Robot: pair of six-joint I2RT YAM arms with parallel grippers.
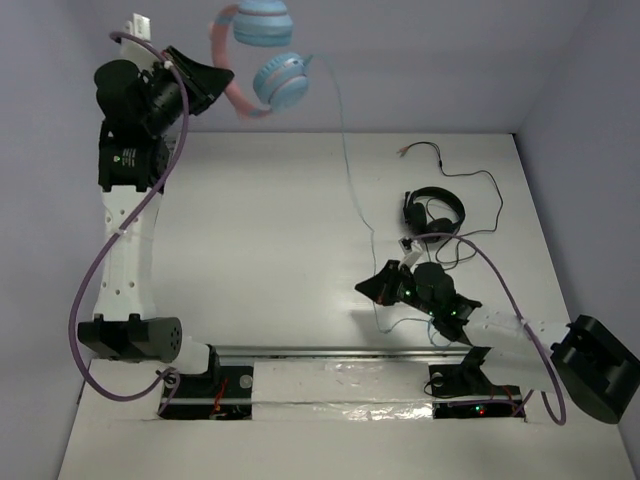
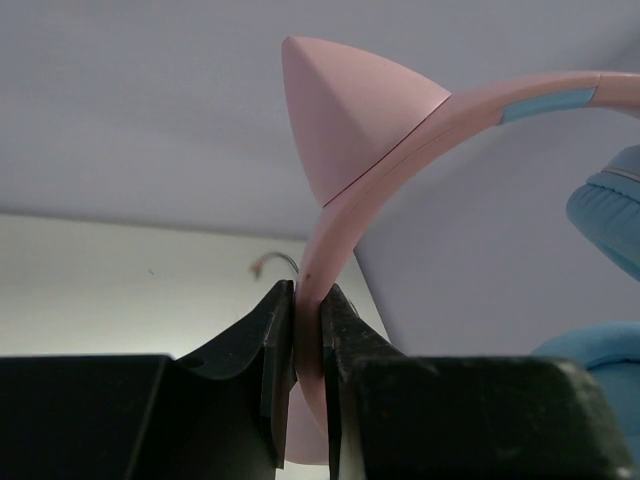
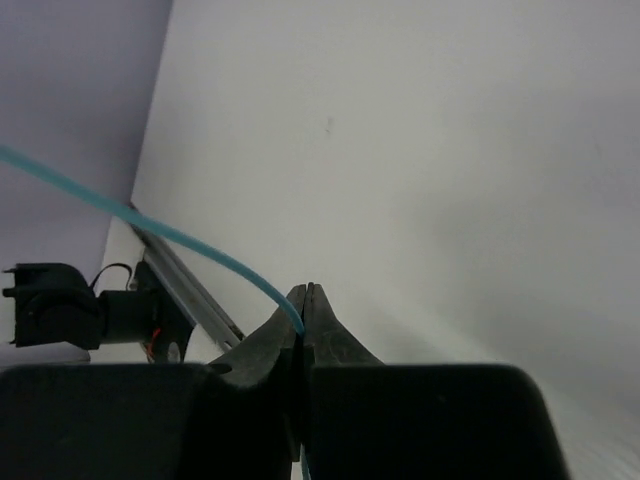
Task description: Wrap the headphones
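The headphones [image 1: 268, 50] have light-blue earcups and a pink headband with cat ears. My left gripper [image 1: 222, 78] holds them high above the table's far left, shut on the pink headband [image 2: 330, 240] just below a cat ear [image 2: 345, 115]. The thin light-blue cable [image 1: 345, 150] hangs from the lower earcup down to my right gripper [image 1: 366, 290], which is shut on it low over the table's right middle. In the right wrist view the cable [image 3: 150, 225] runs in from the left into the closed jaws.
Black headphones [image 1: 433, 210] with a black cable [image 1: 470, 180] lie on the table behind my right gripper. Grey walls close the back and both sides. A metal rail [image 1: 330, 352] runs along the near edge.
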